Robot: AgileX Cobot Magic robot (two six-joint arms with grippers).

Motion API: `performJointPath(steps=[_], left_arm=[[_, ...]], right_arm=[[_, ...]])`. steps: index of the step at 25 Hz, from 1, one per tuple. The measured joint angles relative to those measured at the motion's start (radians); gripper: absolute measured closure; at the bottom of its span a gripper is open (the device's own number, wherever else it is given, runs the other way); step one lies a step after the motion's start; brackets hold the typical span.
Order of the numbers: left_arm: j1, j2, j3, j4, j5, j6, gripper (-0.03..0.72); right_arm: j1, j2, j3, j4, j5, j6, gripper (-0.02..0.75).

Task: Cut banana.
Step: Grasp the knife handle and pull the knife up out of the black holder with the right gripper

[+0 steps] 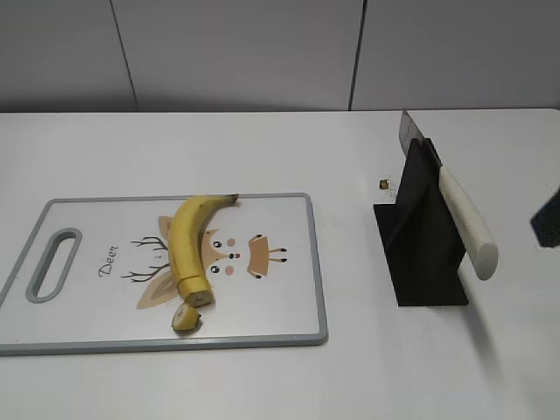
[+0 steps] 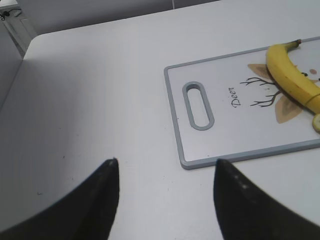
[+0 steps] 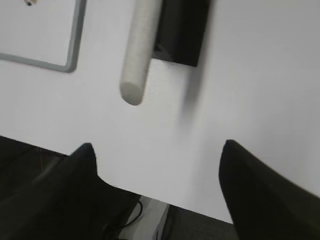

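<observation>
Banana (image 1: 188, 241) on cutting board (image 1: 289, 262), cut slice (image 1: 185, 318) just beside its flat end. Knife (image 1: 464, 223) in black stand (image 1: 420, 241), right of board. Left hand (image 2: 165, 172) wide, empty; right hand (image 3: 157, 157) wide, empty.

white table (image 1: 262, 385) fills most of the exterior view. behind it, a pale grey panelled wall (image 1: 236, 52) with dark vertical seams. light is even, shadows soft. right wrist view: dark floor (image 3: 30, 155) below table edge.
</observation>
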Motion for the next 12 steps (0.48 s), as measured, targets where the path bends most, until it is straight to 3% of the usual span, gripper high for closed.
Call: performJointPath(steps=[6,12], left_arm=[[0.000,0.000,0.000,0.000,0.000,0.000,0.105],[0.000,0.000,0.000,0.000,0.000,0.000,0.105]], right_arm=[[0.157,0.197,-0.147,0.008,0.026,0.035,0.165],[0.171,0.338,-0.226,-0.066,0.026,0.164,0.168]])
